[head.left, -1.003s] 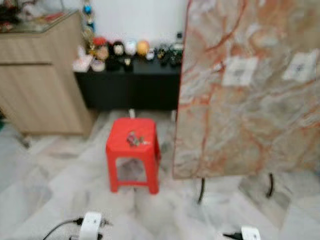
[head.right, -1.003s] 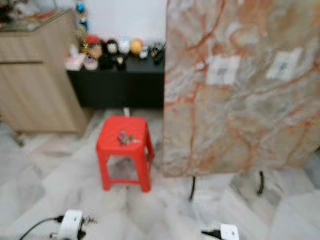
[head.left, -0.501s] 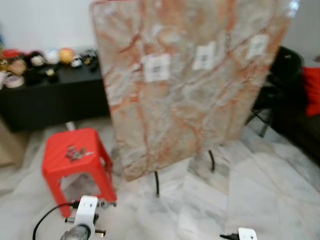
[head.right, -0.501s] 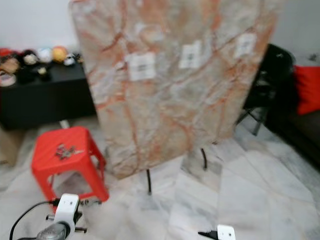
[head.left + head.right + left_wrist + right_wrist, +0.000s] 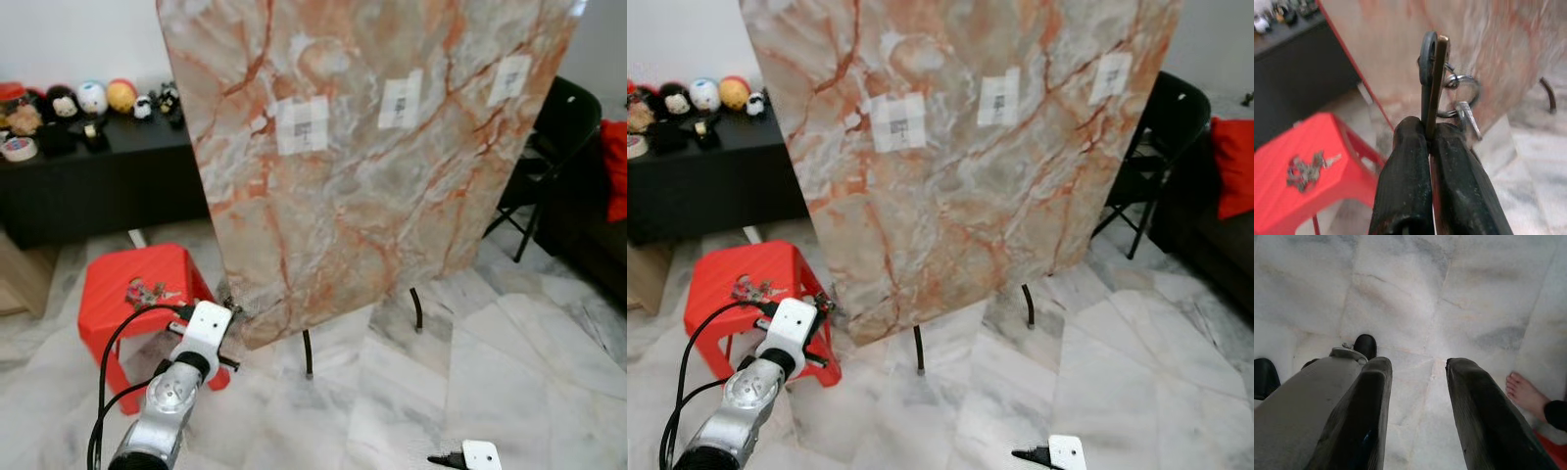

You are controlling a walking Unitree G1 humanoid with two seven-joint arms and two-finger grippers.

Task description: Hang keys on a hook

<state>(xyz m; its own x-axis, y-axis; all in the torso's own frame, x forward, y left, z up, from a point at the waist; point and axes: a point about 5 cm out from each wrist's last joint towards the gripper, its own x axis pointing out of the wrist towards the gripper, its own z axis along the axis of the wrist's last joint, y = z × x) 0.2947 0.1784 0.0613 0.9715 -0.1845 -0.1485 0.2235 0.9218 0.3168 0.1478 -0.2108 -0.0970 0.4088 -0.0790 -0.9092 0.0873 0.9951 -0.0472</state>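
Left hand [image 5: 1429, 139] clenched on keys [image 5: 1436, 73] (right hand [image 5: 1418, 382] released), nr marble board [image 5: 372, 147].

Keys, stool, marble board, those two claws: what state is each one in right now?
Left gripper: fingers shut on a key.
Held keys: upright, ring dangling alongside.
Right gripper: fingers open, holding nothing, pointing at the floor.
Red stool: upright, spare keys lying on top.
Marble board: standing, tilted.

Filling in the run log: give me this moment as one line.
left gripper: shut on keys, raised near marble board | right gripper: open, idle over floor | spare keys on red stool
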